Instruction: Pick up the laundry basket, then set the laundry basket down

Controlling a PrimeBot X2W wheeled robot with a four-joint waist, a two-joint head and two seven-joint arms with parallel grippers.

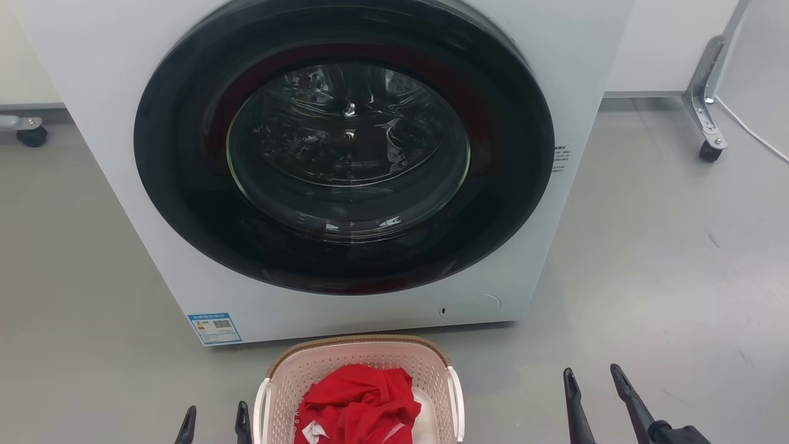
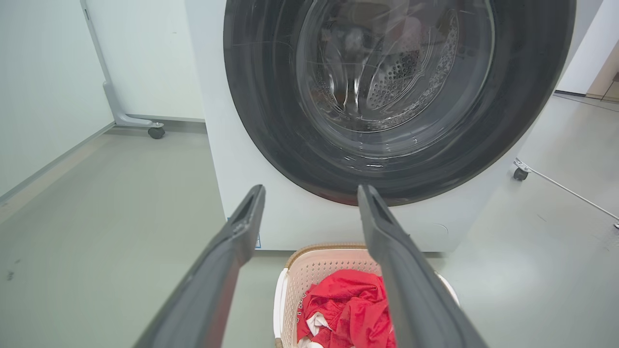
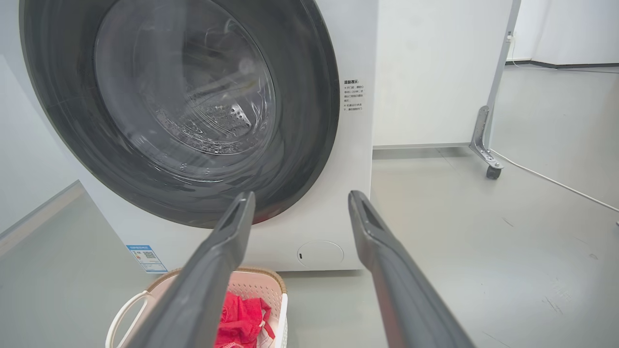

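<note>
On the floor (image 1: 647,277), just in front of the washing machine (image 1: 345,148), the laundry basket (image 1: 360,339) sat flat, not lifted. It held a bunched red garment (image 1: 357,401) with a bit of white cloth under it. The washer door looked closed.

The left hand (image 1: 215,410) was low at the basket's left side, fingers parted, nothing between them. Its inner finger sat just beside the left white handle (image 1: 262,401); couldn't tell if it touched. The right hand (image 1: 592,373) was out to the right, fingers parted too, empty, well apart from the right handle (image 1: 456,394).

My read: 0 of 2 steps done. Pickup hadn't begun, since neither hand had closed on a handle or the rim. Left to do: bring the right hand in to its handle, get both hands on, lift level so the load doesn't shift, then set down. The left side looked nearly staged; the right had more travel to cover. Both wrist views put the basket below the fingers, so both arms probably needed to drop as well.
</note>
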